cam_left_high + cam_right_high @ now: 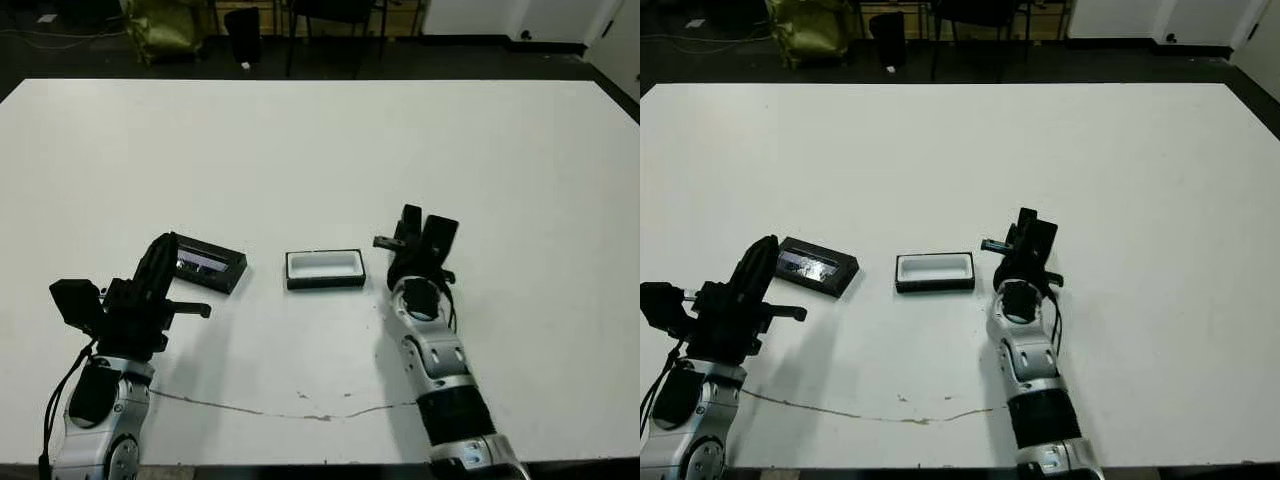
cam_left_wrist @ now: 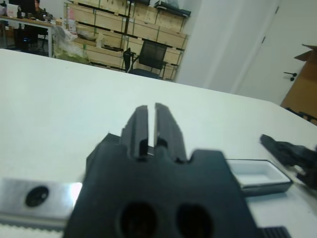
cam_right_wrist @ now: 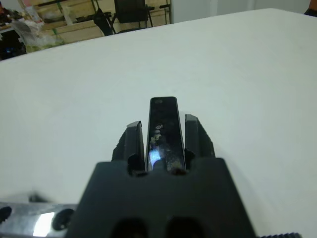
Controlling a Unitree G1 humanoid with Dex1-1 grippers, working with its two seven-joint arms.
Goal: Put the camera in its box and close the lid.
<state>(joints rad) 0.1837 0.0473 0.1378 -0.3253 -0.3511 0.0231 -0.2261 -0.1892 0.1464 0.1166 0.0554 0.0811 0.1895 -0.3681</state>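
Looking down from the head views, the box [image 1: 325, 269] sits open on the white table [image 1: 320, 150], its white lining showing. The lid [image 1: 209, 264] lies just to the robot's left of the box, apart from it, with the left gripper [image 1: 160, 262] right beside the lid. The right gripper [image 1: 1025, 240] is raised just to the other side of the box.

From the left wrist, the fingers [image 2: 168, 129] stand nearly together with nothing between them; the box [image 2: 255, 176] lies off to one side.

From the right wrist, the two fingers [image 3: 132, 141] are clamped on the camera [image 3: 164, 130], which sticks out past their tips over bare table.
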